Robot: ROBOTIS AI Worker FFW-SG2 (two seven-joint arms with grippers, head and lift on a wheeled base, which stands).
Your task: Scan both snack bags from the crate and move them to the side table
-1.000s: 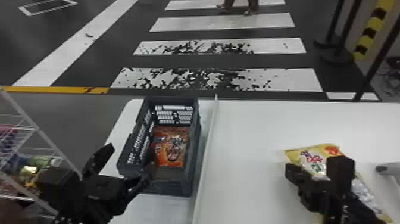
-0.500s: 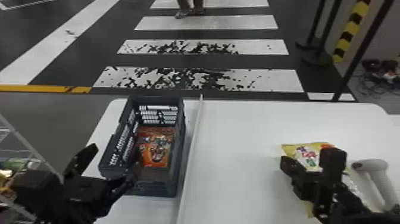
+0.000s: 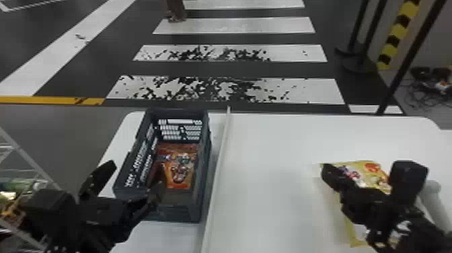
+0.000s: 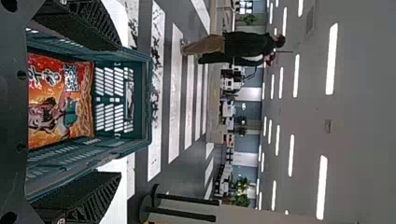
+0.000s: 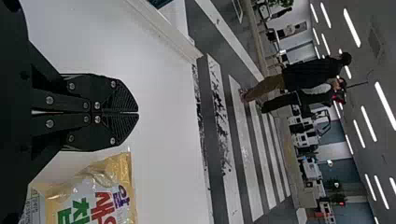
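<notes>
Clock directions are as seen in head view, 12 = far side.

Left gripper: open, fingers spread wide. Sits at about 8 o'clock from the crate's middle, one fingertip overlapping the crate's near left part in head view. Left wrist view has the crate between the two fingers. Can't tell if it touches the crate.

Right gripper: closed, fingertips together, empty. It's over the yellow bag in head view, at the bag's 10 o'clock end; right wrist view puts the bag just beside the fingers. Contact unclear.

Orange bag: lying flat in the crate. Crate is upright on the white table, 8 o'clock from view centre.

Yellow bag: out of the crate, lying on the table at 4 o'clock from view centre, partly hidden by the right arm.

White strip runs roughly 12 to 6 between crate and yellow bag, near the crate.

Scanner is just beside the yellow bag, at its 3 to 4 o'clock, partly behind the right arm.

Rack at 8 to 9 o'clock, view edge.
</notes>
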